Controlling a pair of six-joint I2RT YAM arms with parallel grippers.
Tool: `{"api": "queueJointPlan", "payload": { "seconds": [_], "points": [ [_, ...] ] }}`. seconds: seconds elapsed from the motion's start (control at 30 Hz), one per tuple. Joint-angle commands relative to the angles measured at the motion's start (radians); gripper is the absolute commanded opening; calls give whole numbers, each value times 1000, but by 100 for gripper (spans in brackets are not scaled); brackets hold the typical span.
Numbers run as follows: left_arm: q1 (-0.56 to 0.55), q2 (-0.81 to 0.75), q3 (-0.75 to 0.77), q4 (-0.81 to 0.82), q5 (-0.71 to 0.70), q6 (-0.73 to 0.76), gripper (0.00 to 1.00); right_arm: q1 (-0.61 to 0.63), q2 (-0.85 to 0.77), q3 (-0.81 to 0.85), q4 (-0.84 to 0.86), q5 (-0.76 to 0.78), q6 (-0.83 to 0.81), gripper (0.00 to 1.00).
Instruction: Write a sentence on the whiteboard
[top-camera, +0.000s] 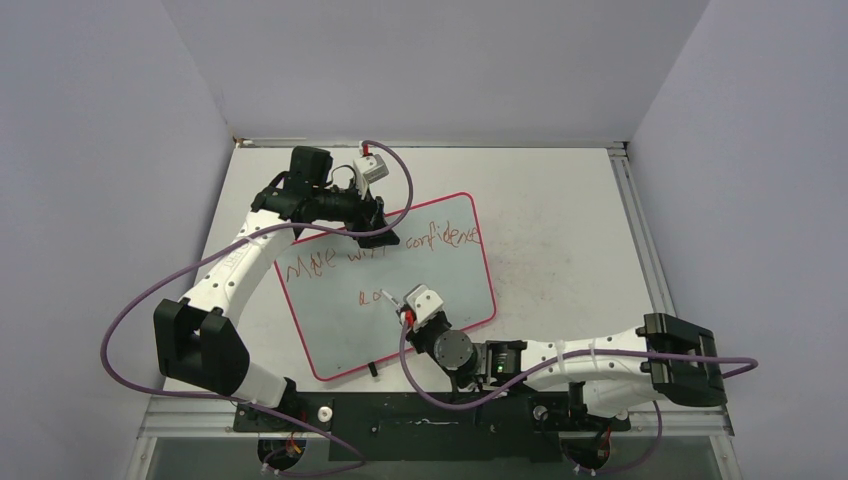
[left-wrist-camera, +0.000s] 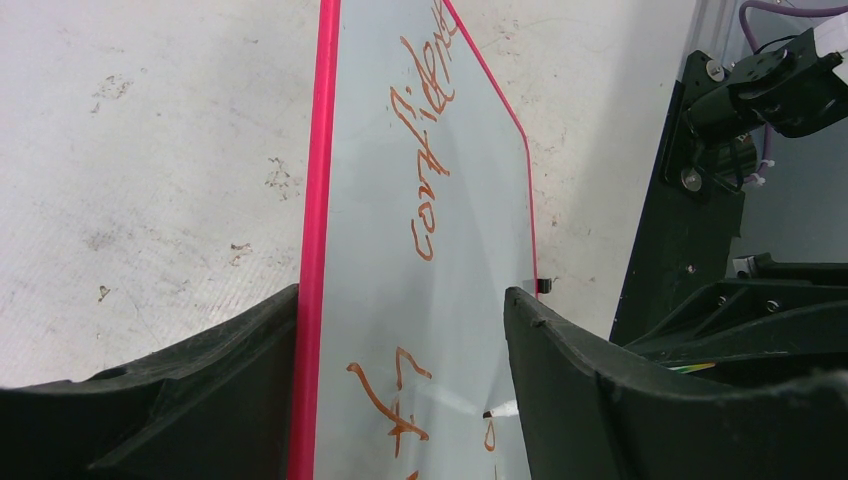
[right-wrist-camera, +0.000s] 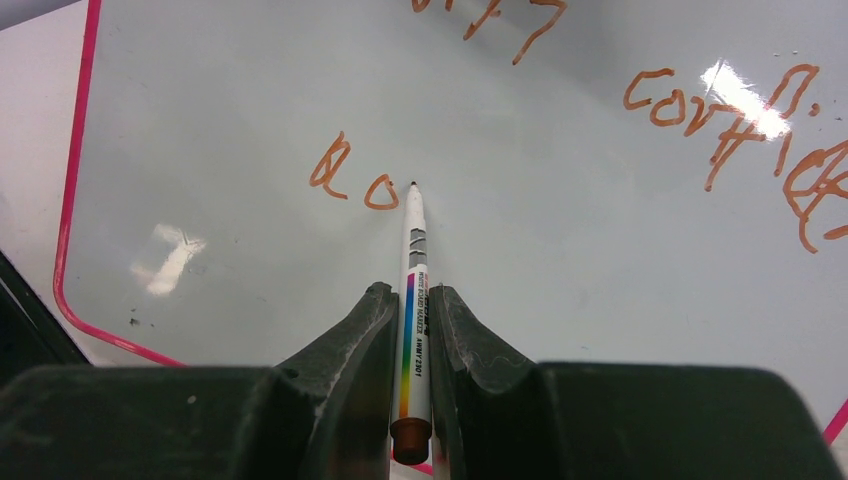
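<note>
**Marker at the start of the second line**

We see the whiteboard (top-camera: 335, 335) lying flat and skewed on the pale worktop (top-camera: 560, 220), its pink rim showing all round. The sentence (top-camera: 385, 252) runs in shaky red-brown letters along the board's far part; "confidence" reads clearly, while the first words are partly hidden under the left arm. Below that line, near the board's middle, stand two more letters, the second a small round "o".

Our right hand (right-wrist-camera: 410, 292) is closed tight on a white marker (right-wrist-camera: 414, 240) with a rainbow stripe down its barrel. The marker points away from the hand, over the board's near half. Its dark tip sits just beside the "o", on the side away from the other letter; we cannot tell whether it presses on the board.

Our left hand (left-wrist-camera: 402, 292) is at the middle of the board's far edge, over the middle of the sentence. Its fingers (left-wrist-camera: 230, 380) stand wide apart with nothing between them but the board below. One finger lies along the pink rim, the other over the writing surface. Whether they touch the board we cannot tell.
</note>
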Motion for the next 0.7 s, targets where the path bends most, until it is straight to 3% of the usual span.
{"api": "queueJointPlan", "payload": {
  "seconds": [0.0,0.37,0.67],
  "points": [
    [3,-37,5,36,21,-3,66,-5,8,25,-18,48,12,5],
    [3,-40,5,35,19,-3,66,12,-41,-19,-140,45,110,5],
    [3,-37,5,36,19,-3,66,-15,-16,6,-91,90,58,5]
  ]
}}
